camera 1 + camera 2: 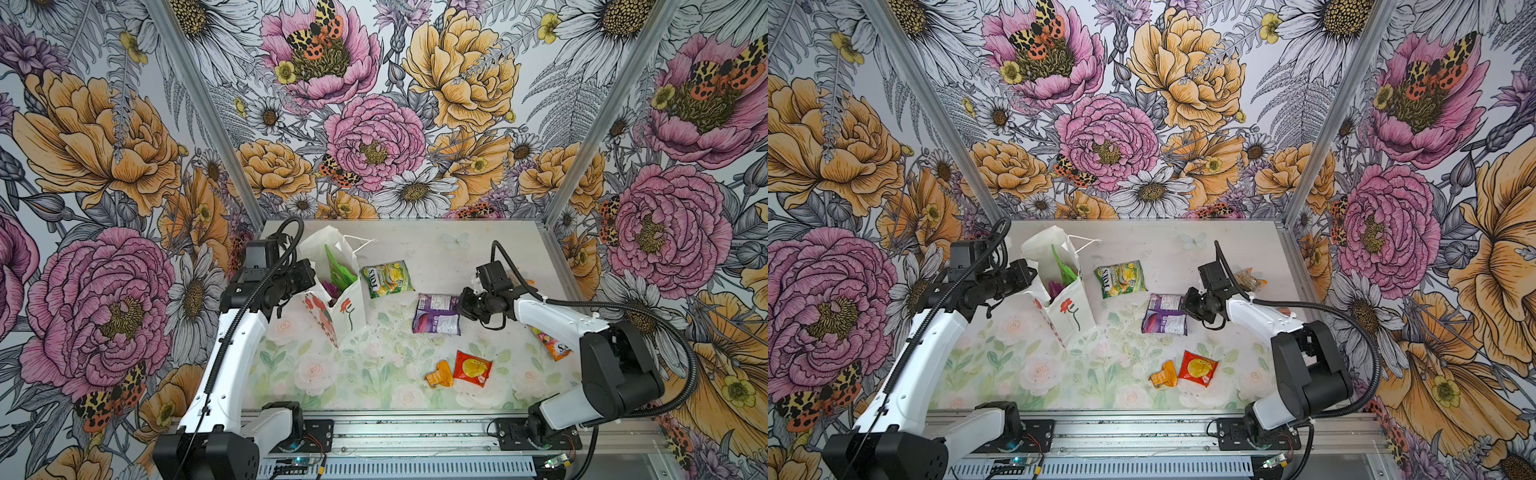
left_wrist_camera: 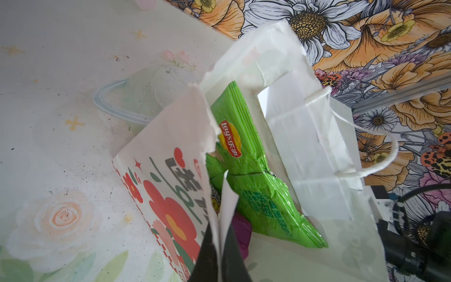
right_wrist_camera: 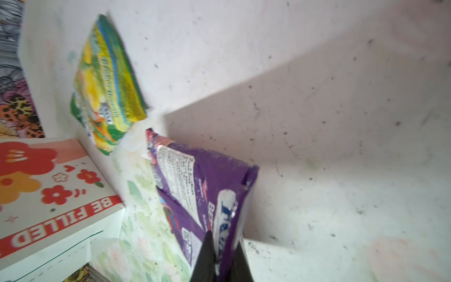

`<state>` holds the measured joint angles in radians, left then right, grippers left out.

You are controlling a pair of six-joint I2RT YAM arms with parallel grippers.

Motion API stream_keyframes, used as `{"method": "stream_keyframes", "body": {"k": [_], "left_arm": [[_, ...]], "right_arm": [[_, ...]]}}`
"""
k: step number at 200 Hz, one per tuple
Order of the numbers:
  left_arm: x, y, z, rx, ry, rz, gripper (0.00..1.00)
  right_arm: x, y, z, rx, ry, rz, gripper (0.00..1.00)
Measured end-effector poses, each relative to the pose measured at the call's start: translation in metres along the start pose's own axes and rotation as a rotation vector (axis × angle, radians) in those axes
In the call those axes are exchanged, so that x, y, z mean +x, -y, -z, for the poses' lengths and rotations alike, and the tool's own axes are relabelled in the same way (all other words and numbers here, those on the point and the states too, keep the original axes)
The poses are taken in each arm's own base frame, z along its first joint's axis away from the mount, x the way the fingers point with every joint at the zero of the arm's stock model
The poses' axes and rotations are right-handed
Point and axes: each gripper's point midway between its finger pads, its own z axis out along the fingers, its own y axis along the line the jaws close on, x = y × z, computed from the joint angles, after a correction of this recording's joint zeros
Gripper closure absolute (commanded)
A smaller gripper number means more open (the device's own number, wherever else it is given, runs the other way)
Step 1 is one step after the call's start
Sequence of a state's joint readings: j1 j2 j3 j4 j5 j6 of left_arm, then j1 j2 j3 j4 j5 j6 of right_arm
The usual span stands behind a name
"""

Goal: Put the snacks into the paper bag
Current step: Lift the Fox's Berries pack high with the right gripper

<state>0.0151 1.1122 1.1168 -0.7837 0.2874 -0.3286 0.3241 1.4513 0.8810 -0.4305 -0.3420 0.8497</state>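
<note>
The white paper bag (image 1: 351, 311) (image 1: 1069, 309) stands open at the back left. My left gripper (image 2: 220, 256) (image 1: 318, 286) is shut on the bag's torn rim (image 2: 207, 136). Inside the bag sit a light-green packet (image 2: 249, 166) (image 1: 338, 270) and a magenta one (image 2: 241, 232). My right gripper (image 3: 222, 258) (image 1: 459, 307) is shut on the right edge of the purple packet (image 3: 200, 185) (image 1: 436, 313) (image 1: 1165, 320) mid-table. The green-yellow FOX'S packet (image 1: 386, 278) (image 3: 107, 83) lies between the bag and the purple packet.
A small red-yellow packet (image 1: 472, 368) and an orange one (image 1: 439, 375) lie toward the front. Another orange packet (image 1: 552, 345) shows partly under the right arm. A clear packet (image 1: 1250, 280) lies behind the right wrist. Floral walls close the back and sides.
</note>
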Motion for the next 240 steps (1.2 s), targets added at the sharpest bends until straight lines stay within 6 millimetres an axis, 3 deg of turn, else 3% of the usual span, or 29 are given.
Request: {"method": "stream_keyframes", "body": {"k": [37,71,107,138,192,219,240], "left_arm": [[0.004,0.01,0.004,0.037,-0.001,-0.024,1.0],[0.012,0.03,0.01,0.1,-0.009,-0.071,1.0],[0.02,0.049,0.011,0.165,-0.029,-0.111,1.0],[0.024,0.059,0.012,0.2,-0.041,-0.126,1.0],[0.027,0.071,0.014,0.236,-0.052,-0.147,1.0],[0.029,0.073,0.015,0.247,-0.058,-0.15,1.0],[0.03,0.074,0.015,0.25,-0.06,-0.152,1.0]], "right_arm": [[-0.03,-0.061,0.054,-0.135,0.144,0.054,1.0],[-0.056,-0.133,0.109,-0.272,0.267,0.145,1.0],[-0.065,-0.208,0.168,-0.409,0.357,0.254,1.0],[-0.063,-0.257,0.204,-0.49,0.404,0.337,1.0],[-0.041,-0.318,0.227,-0.583,0.404,0.441,1.0],[-0.019,-0.341,0.219,-0.61,0.357,0.485,1.0],[-0.003,-0.349,0.199,-0.599,0.303,0.505,1.0]]}}
